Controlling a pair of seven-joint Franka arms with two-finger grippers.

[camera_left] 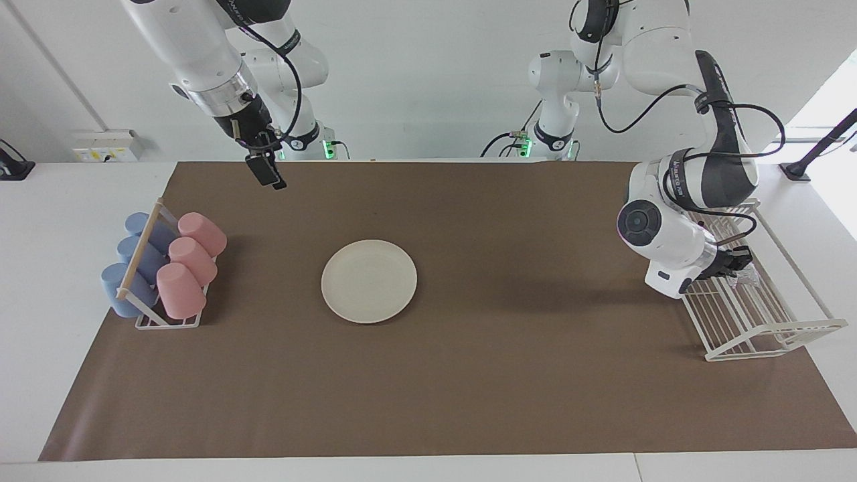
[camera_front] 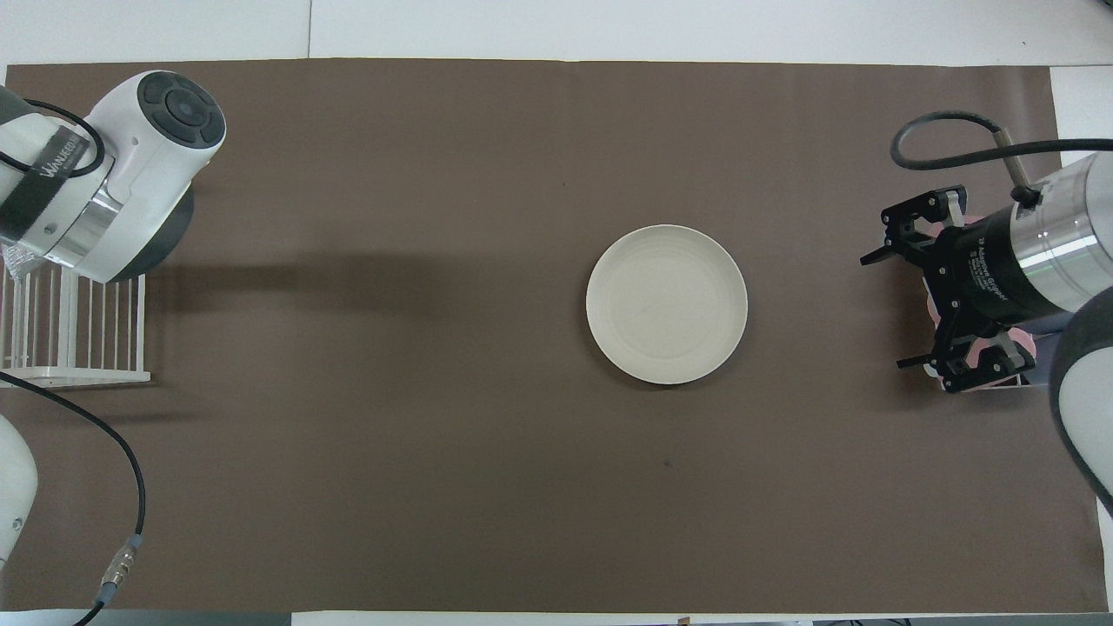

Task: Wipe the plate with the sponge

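The cream-white plate (camera_left: 369, 281) lies flat on the brown mat in the middle of the table, and it also shows in the overhead view (camera_front: 667, 304). The sponge (camera_left: 750, 276) is a crinkly translucent pad inside the white wire rack (camera_left: 760, 328) at the left arm's end of the table. My left gripper (camera_left: 736, 262) reaches down into that rack right at the sponge. In the overhead view the left wrist partly hides both. My right gripper (camera_left: 271, 177) hangs high in the air at the right arm's end, away from the plate, and waits.
A holder with pink cups (camera_left: 191, 264) and blue cups (camera_left: 134, 264) stands at the right arm's end of the mat. The wire rack (camera_front: 78, 348) sits at the mat's edge at the left arm's end. Brown mat (camera_front: 391, 435) surrounds the plate.
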